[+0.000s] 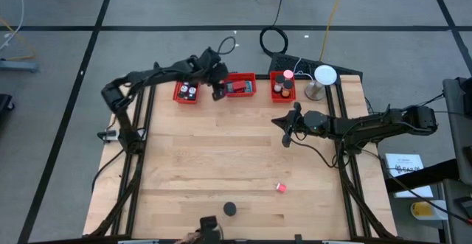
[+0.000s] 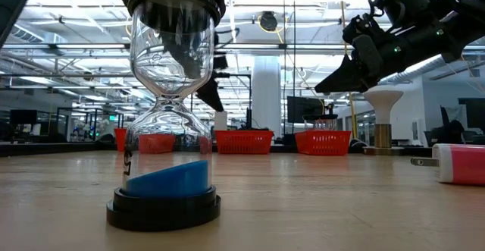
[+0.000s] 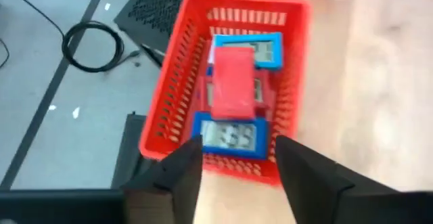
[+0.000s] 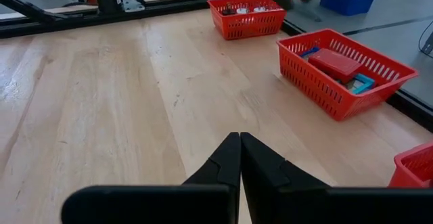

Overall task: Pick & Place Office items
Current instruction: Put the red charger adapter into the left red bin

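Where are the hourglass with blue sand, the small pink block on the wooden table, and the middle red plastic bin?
Hourglass with blue sand (image 2: 165, 177), low view, on the sand.
Small pink block (image 1: 281, 188), high view, its centre.
Middle red plastic bin (image 3: 177, 82), left wrist view, on a side wall.

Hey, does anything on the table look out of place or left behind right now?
Two items sit alone near the table's front edge, far from the three bins at the back: a small pink eraser and a black-capped hourglass with blue sand. In the middle bin, a red block lies stacked over blue calculators, which looks deliberate, not spilled.
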`<action>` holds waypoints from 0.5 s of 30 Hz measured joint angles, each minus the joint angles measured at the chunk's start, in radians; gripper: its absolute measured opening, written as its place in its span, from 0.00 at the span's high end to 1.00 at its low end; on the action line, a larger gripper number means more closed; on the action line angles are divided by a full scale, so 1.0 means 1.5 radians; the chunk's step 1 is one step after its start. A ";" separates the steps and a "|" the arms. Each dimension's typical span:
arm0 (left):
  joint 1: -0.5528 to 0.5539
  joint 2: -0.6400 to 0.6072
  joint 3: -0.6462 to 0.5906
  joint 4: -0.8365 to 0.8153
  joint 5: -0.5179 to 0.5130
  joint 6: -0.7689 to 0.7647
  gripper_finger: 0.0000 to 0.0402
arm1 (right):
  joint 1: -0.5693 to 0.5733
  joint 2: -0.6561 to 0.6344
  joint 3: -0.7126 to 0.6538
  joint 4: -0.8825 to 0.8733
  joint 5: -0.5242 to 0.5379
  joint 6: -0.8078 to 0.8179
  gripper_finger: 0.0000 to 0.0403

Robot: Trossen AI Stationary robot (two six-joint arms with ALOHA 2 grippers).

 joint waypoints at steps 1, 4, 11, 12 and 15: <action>-0.003 -0.018 -0.020 0.006 0.008 -0.005 0.56 | 0.000 0.000 0.000 -0.001 0.000 0.003 0.99; -0.015 -0.076 -0.112 0.071 0.041 -0.029 0.67 | 0.006 0.000 0.000 -0.011 0.000 0.008 0.99; -0.070 -0.206 -0.415 0.474 0.089 -0.183 0.89 | 0.042 0.000 0.000 -0.020 -0.001 0.019 0.99; -0.082 -0.215 -0.455 0.543 0.089 -0.206 0.92 | 0.045 0.000 0.000 -0.020 -0.001 0.029 0.99; -0.120 -0.225 -0.556 0.732 0.091 -0.272 0.98 | 0.054 0.000 0.000 -0.025 0.000 0.063 0.99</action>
